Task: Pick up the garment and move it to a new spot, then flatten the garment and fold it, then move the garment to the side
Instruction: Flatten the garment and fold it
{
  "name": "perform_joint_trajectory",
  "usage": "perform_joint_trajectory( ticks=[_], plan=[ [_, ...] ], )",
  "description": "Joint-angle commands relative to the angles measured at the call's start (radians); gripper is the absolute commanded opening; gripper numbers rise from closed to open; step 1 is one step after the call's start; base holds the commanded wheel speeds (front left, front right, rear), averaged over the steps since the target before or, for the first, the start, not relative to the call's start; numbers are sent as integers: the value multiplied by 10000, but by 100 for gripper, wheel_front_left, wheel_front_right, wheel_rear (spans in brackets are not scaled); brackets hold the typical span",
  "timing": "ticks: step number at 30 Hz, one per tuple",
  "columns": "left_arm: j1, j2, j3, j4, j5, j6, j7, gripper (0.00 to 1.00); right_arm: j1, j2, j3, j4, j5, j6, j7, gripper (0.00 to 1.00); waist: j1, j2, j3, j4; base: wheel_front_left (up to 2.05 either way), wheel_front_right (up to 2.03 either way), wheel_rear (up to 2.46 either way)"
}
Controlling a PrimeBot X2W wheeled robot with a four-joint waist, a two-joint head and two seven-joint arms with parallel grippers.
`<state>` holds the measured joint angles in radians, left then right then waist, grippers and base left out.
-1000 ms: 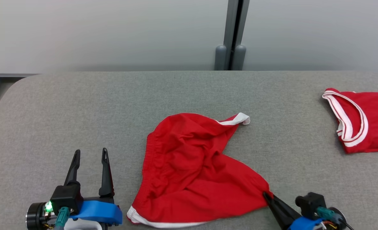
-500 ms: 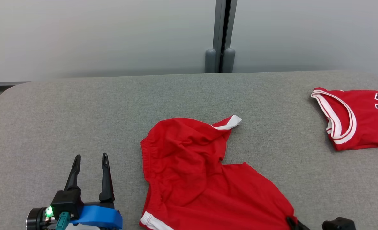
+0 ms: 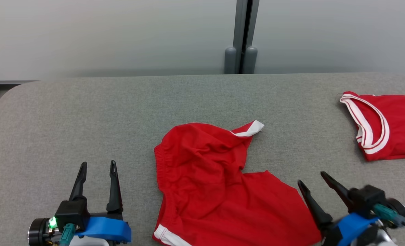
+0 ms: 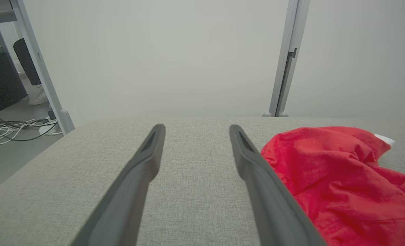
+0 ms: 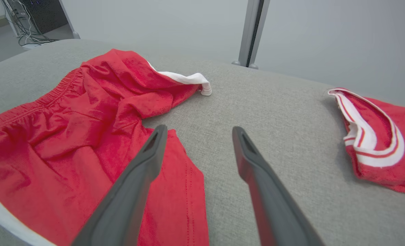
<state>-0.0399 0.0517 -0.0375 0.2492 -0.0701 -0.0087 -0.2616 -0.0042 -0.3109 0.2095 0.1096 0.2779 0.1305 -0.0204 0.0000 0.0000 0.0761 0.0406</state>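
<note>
The garment, red shorts with white trim, lies crumpled on the grey table, its waistband to the left and one leg folded up toward the back. It also shows in the left wrist view and the right wrist view. My right gripper stands open just off the shorts' right leg hem, holding nothing; in its own view its left finger hangs over the hem. My left gripper is open over bare table, left of the shorts.
A red jersey with white-trimmed armholes lies at the table's far right. A grey wall and a post stand behind the table's back edge. Cables lie on the floor beyond the table's left end.
My right gripper has opened and let go of the shorts' right leg hem, which now lies pulled out toward the front right. The left gripper has not moved. The camera shifted slightly.
</note>
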Motion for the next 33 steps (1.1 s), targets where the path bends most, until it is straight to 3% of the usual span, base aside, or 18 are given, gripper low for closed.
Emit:
perform_joint_trajectory(
  ticks=[1,11,19,20,21,22,23,33],
  plan=[
    [-159,-5,-8,-36,55,7,-43,100,-550,-72,312,265,-33,5,43,100,0,0,75,75,0,0,0],
    [-504,-11,-202,70,27,-46,-43,100,-2715,-55,1583,3039,464,4,-40,100,0,0,390,576,0,0,0],
    [-526,-14,-235,109,-8,5,-43,100,-3452,-170,2558,4987,904,4,-23,100,0,0,518,811,0,0,0],
    [-528,-13,-242,105,-9,12,-43,100,-3522,-164,2691,5186,1021,4,2,76,0,0,532,823,0,0,0],
    [-528,-15,-254,104,-16,23,-41,100,-3623,-160,2809,5362,1119,4,-7,39,0,0,547,829,0,0,0],
    [-531,-14,-262,107,-23,35,-43,100,-3739,-173,2908,5492,1178,4,-57,9,0,0,560,832,0,0,0],
    [-543,-14,-278,110,-31,52,-43,100,-3864,-188,2994,5639,1256,4,-105,0,0,0,573,833,0,0,0],
    [-813,-15,-474,194,-97,67,-43,100,-5499,148,2881,7590,1417,4,-1021,0,0,0,716,819,0,0,0]
  ],
)
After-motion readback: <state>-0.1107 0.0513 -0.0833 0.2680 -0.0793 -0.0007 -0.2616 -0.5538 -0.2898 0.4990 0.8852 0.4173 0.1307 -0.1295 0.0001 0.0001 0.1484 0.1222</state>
